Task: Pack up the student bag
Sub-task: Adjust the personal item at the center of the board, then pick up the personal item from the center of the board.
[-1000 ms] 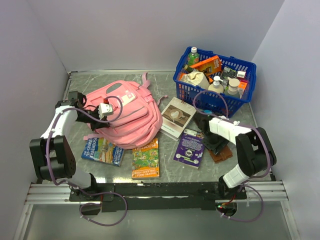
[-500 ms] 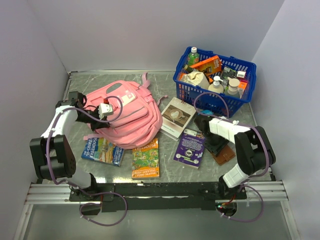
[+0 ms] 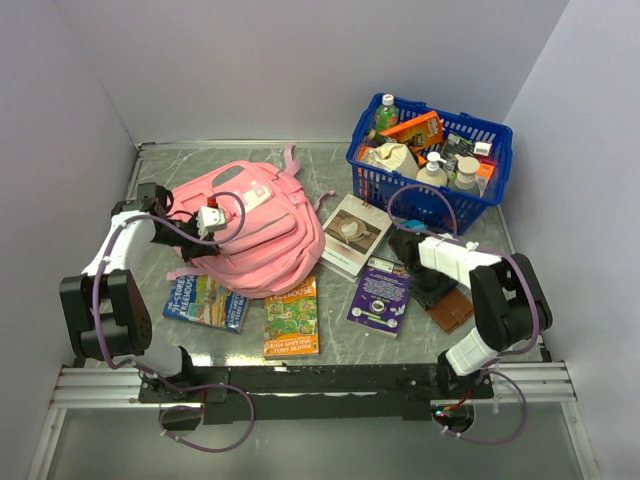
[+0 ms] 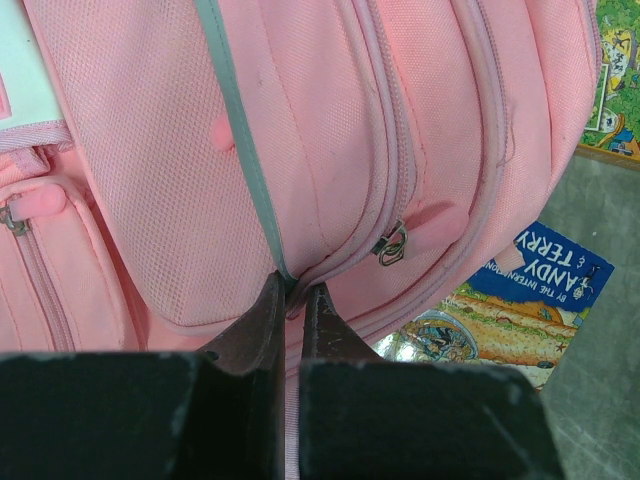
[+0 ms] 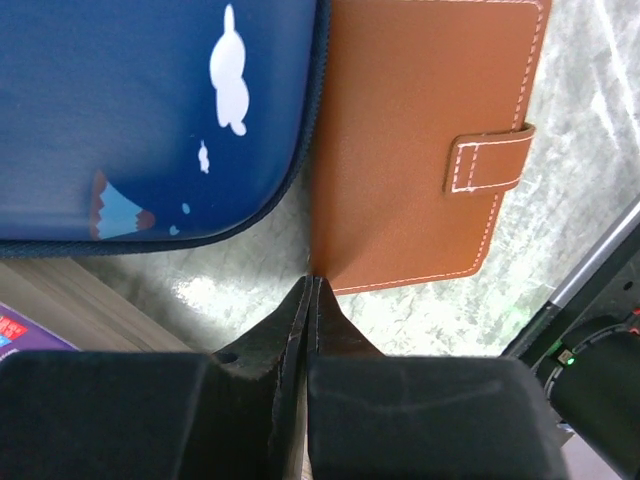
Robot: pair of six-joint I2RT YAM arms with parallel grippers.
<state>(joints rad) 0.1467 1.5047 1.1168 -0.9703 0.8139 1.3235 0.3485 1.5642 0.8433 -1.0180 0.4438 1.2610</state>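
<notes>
The bag (image 3: 270, 250) lies on the left of the surface (image 3: 332, 322). The left claw (image 4: 292, 292) pinches its seam. The right claw (image 5: 312, 288) is closed at the brown wallet's (image 5: 410, 140) corner, apparently empty. The step in hand is likely fetching the wallet, which next calls for a wider bite on its edge.

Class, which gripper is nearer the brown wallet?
Right. The right gripper, shut, sits at a corner of the brown wallet; the left gripper is across the table, pinching the student bag.
</notes>
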